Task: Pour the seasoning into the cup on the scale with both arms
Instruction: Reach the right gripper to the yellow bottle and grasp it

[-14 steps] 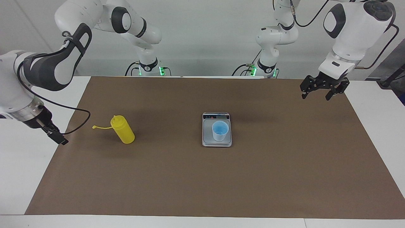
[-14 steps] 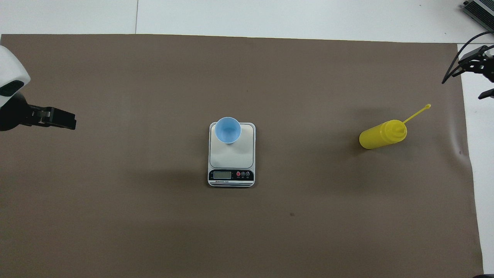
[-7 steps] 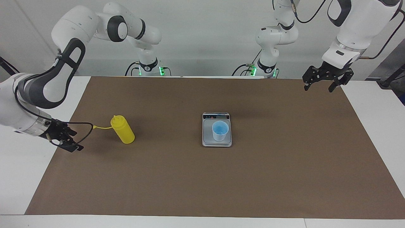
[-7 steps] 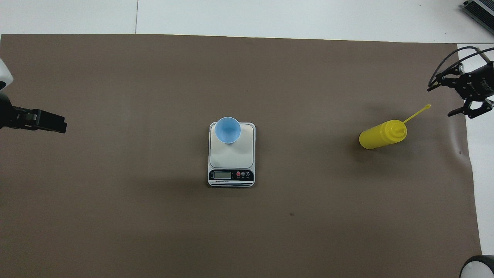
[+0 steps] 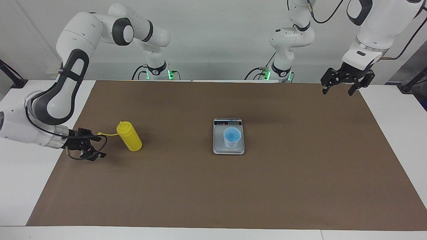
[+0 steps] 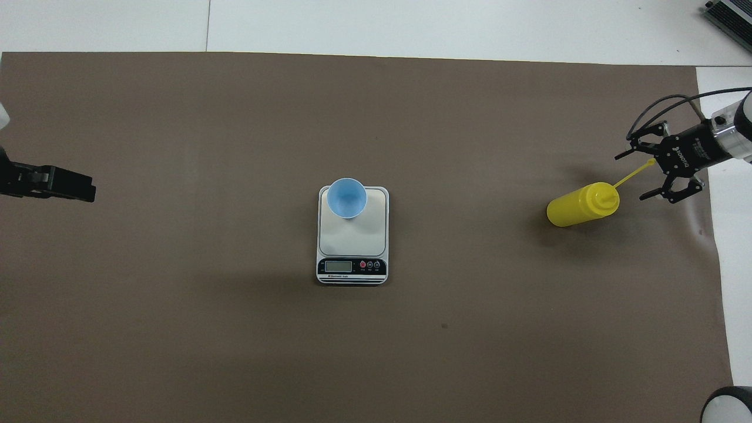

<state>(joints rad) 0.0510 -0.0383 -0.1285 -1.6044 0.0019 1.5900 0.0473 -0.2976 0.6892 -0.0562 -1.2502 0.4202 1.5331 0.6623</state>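
Since a second ago the right gripper (image 5: pixel 95 145) has swung in from the table's edge, low, to just beside the seasoning's cap strap (image 5: pixel 107 134); fingers spread, holding nothing, not touching the bottle. Left gripper (image 5: pixel 340 87) has lifted slightly and now hangs over the middle of the brown mat's (image 5: pixel 213 186) edge at the left arm's end, fingers spread, empty.

Near to far from the robots: scale (image 5: pixel 228 149) sits mid-table, display strip toward the robots. Cup (image 5: pixel 232 137) stands upright on its weighing plate, on the part farther from the robots.

Seasoning (image 5: pixel 129 136) stands on the mat toward the right arm's end of the table, well apart from the scale, cap strap sticking out toward the right gripper. Overhead, the strap tip lies between that gripper's open fingers (image 6: pixel 634 154).
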